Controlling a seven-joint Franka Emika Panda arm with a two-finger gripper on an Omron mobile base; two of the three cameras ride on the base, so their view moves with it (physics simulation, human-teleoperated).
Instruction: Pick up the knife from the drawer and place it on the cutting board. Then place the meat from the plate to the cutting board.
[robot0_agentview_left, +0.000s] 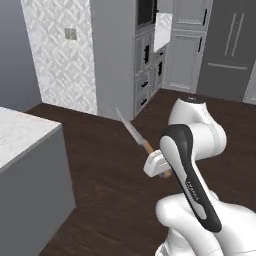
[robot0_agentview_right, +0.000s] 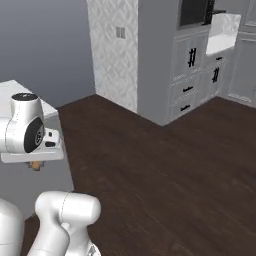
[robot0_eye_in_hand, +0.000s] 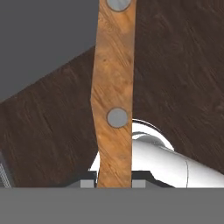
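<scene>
knife (robot0_eye_in_hand: 114, 87): light brown wooden handle runs up the middle, two round silver rivets showing | gripper (robot0_eye_in_hand: 113, 183): dark tips sit at either side of the handle's lower end, closed against it | background: dark wood floor (robot0_eye_in_hand: 183, 65), flat grey surface (robot0_eye_in_hand: 39, 39) upper left

Small white lettering is seen on the dark band of the robot arm (robot0_agentview_left: 192, 182) in the left base view, but it cannot be read.
</scene>
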